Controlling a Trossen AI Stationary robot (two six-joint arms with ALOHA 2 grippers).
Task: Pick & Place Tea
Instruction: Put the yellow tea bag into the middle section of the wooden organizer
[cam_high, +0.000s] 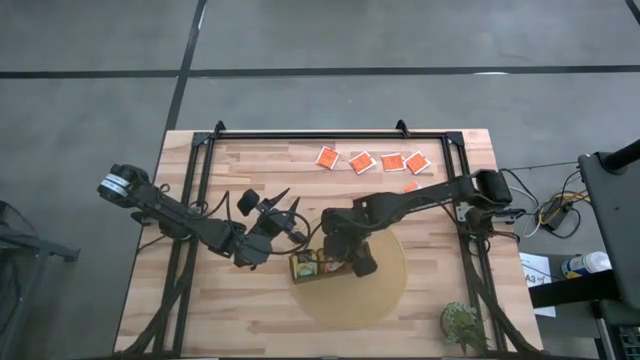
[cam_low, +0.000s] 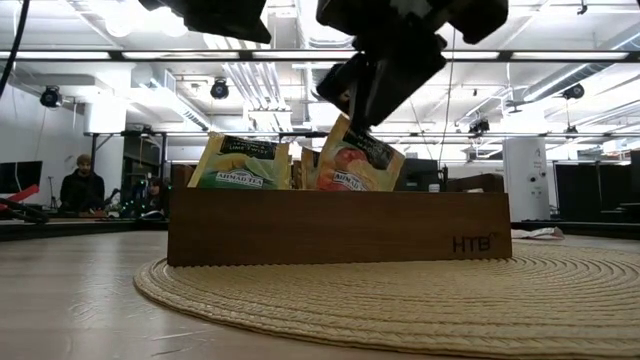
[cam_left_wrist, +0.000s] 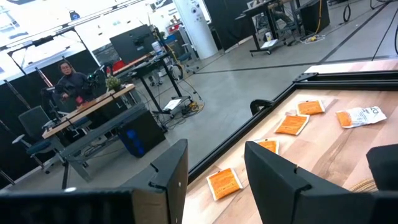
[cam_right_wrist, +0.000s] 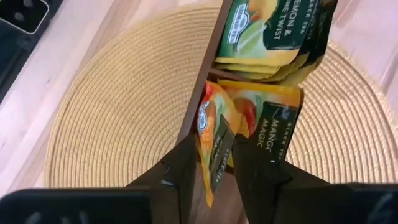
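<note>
The right tool (cam_right_wrist: 213, 163) is closing around a mango sachet (cam_right_wrist: 214, 146) over the wooden tray (cam_low: 340, 228)'s middle compartment; released tilted, it risks leaning out.

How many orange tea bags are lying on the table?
5: four orange sachets in a row by the far edge, one more peeking beside the right arm. Others may be hidden.

Sachets (cam_low: 352, 160) in tray (cam_low: 340, 228) on mat (cam_low: 400, 300)
</note>
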